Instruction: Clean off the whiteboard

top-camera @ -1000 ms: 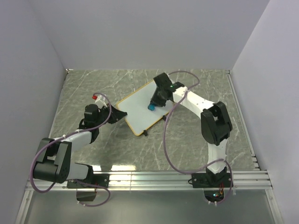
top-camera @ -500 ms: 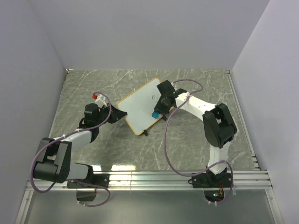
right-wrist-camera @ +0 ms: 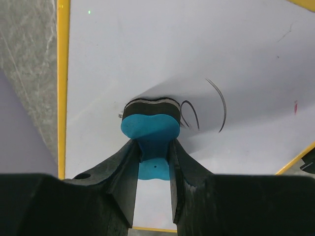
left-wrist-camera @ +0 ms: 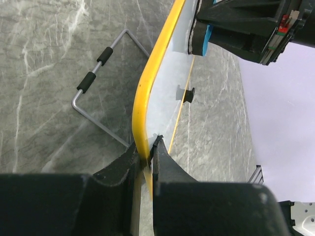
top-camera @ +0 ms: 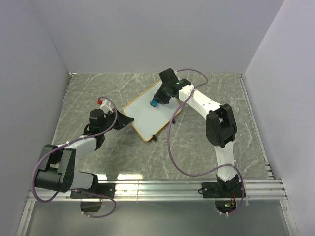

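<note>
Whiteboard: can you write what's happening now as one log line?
left claw: shut on whiteboard edge | right claw: shut on blue eraser | eraser: on board, beside pen marks | marks: partly wiped

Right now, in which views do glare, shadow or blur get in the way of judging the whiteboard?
Top external: glare on the table at its near edge, the whiteboard evenly lit. Right wrist: the eraser throws a grey shadow over the board, pen marks sharp. Left wrist: the left claw is dark and soft, the board's edge crisp.
</note>
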`<state>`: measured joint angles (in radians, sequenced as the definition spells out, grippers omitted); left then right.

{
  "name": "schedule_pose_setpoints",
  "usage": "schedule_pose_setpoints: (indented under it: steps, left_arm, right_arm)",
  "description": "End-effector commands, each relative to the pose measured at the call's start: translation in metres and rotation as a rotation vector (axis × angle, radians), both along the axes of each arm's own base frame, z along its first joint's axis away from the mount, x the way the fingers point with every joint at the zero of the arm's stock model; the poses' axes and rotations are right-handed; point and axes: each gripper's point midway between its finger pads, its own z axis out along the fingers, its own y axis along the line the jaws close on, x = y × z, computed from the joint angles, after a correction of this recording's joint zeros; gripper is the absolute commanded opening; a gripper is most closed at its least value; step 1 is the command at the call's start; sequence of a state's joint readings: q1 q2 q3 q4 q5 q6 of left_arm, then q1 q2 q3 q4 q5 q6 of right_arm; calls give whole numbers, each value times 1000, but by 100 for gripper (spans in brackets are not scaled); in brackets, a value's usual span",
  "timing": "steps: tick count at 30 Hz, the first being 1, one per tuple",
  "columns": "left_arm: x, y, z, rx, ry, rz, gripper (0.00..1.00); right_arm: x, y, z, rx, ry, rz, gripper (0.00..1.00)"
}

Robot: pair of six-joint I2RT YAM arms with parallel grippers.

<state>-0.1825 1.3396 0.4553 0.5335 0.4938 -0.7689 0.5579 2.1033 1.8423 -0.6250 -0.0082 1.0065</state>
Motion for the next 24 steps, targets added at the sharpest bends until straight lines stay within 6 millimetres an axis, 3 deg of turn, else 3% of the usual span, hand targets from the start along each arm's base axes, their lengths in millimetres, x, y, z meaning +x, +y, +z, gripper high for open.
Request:
schedule_pose_setpoints:
  steps: [1,2,4,5,7,8,13,19,24]
  left_arm:
    - [-24,5,-45,105,129,-16,0]
    - [-24,5,-45,107,130,-15,0]
    - [-25,5,-46,109,133,-13,0]
    - [-24,5,-46,108,132,-13,0]
    - [-24,4,-47,107,133,-18,0]
    - [-25,3,-48,107,136,-19,0]
    - [-24,3,-49,107,136,-21,0]
    - [-24,3,-51,106,142,-22,0]
    - [-24,1,-51,109,138,-26,0]
  right_arm:
    - [11,-1,-31,28,18,-73,0]
    - [3,-8,-46,12,51,-83,0]
    - [-2,-17,-51,28,66,-102,0]
    - [-15,-26,-69,12,110,-111,0]
    - [-18,-38,-71,34,116,-143,0]
    - [-30,-48,-85,15,150,-154,0]
    - [-47,-77,-104,-44,187,-177,0]
    - [-52,-90,-112,-65,205,-190,0]
    - [-36,-82,-95,-44,171,-184,0]
